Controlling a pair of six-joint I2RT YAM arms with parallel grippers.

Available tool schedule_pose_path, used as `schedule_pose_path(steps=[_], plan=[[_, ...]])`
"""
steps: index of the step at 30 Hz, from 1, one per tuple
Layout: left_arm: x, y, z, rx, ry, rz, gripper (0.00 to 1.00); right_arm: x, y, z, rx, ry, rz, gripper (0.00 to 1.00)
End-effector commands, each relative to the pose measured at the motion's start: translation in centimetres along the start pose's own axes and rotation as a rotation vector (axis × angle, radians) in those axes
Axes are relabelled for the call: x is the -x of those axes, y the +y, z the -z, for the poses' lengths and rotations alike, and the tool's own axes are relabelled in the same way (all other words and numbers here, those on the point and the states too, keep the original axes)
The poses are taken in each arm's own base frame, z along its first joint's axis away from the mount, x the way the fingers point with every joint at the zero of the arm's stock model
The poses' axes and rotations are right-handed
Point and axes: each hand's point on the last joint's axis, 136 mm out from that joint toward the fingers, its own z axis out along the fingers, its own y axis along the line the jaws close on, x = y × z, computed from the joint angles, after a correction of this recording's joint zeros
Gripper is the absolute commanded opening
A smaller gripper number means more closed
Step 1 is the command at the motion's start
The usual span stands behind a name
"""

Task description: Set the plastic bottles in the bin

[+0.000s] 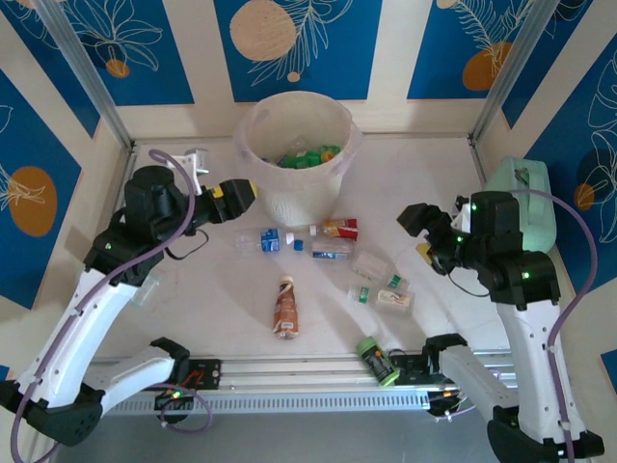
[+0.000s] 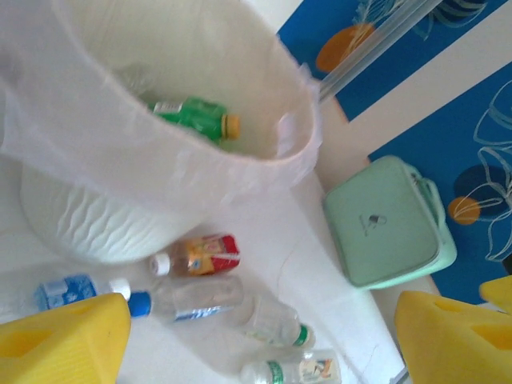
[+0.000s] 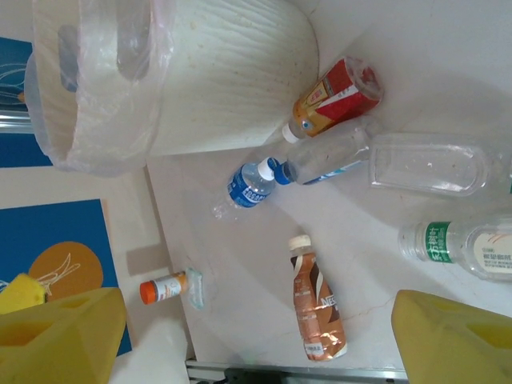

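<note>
The cream ribbed bin (image 1: 294, 159) with its bag liner stands at the back middle, with green bottles (image 1: 307, 156) inside; one green bottle (image 2: 192, 116) lies in it. Several plastic bottles lie on the table in front: blue-labelled (image 1: 262, 241), red-and-yellow (image 1: 337, 229), clear with a blue cap (image 1: 328, 253), clear (image 1: 371, 265), green-banded (image 1: 381, 294), brown (image 1: 286, 309) and dark green (image 1: 378, 360) at the front rail. My left gripper (image 1: 241, 198) hovers open and empty beside the bin's left side. My right gripper (image 1: 419, 227) is open and empty, right of the bottles.
A mint-green case (image 1: 521, 198) sits at the right edge behind my right arm. A small orange-capped bottle (image 3: 164, 286) stands by the table's left edge. A metal rail (image 1: 308, 371) runs along the front. Walls close in the back and sides.
</note>
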Motion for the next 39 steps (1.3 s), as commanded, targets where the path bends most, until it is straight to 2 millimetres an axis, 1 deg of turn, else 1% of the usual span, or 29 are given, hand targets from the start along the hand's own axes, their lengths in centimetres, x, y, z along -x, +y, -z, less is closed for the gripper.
schedule_pose_path(steps=[1,5,8,11,13,16,21,23,26,29,31,33,37,39], plan=[[-0.7,-0.3,0.9,-0.027,0.022,0.015,0.84,-0.7,-1.3,-0.8,-0.030,0.010,-0.040,0.86],[-1.0,0.0,1.4,-0.015,0.013,0.014,0.84,-0.6,-0.9,-1.7,-0.038,0.022,-0.016,0.86],[-1.1,0.5,1.4,0.000,0.002,0.028,0.84,0.1,-0.5,-2.1,-0.055,0.021,0.018,0.86],[-1.1,0.6,1.3,0.001,-0.001,0.042,0.84,0.7,-0.7,-3.0,-0.074,0.010,0.036,0.86],[-1.1,0.4,1.1,-0.004,0.005,0.049,0.84,0.9,-1.2,-3.8,-0.090,0.011,0.028,0.87],[-0.9,-0.3,1.0,-0.037,0.010,0.054,0.84,1.0,-2.7,-5.1,-0.150,0.010,-0.008,0.86],[-1.1,-1.1,0.4,-0.099,0.022,0.100,0.84,0.5,-6.5,-5.9,-0.320,0.001,-0.077,0.85],[-1.4,-1.1,0.0,-0.118,0.029,0.114,0.83,0.2,-7.9,-6.3,-0.374,0.010,-0.098,0.85],[-2.0,-0.5,-0.4,-0.114,0.030,0.129,0.83,-0.3,-9.3,-7.1,-0.426,0.029,-0.125,0.83],[-3.6,1.0,-1.4,-0.082,0.066,0.141,0.83,-0.5,-10.0,-7.9,-0.453,0.020,-0.105,0.83],[-5.2,2.2,-2.4,-0.059,0.113,0.154,0.83,-0.3,-9.7,-8.7,-0.454,0.023,-0.039,0.83],[-7.1,3.6,-3.4,-0.026,0.164,0.163,0.82,-0.3,-9.1,-9.8,-0.445,0.067,0.015,0.83],[-11.1,5.9,-5.2,0.037,0.257,0.168,0.84,-0.1,-8.3,-10.3,-0.461,0.097,0.077,0.84],[-13.7,6.7,-6.1,0.068,0.313,0.176,0.86,0.0,-8.0,-10.6,-0.445,0.103,0.088,0.84]])
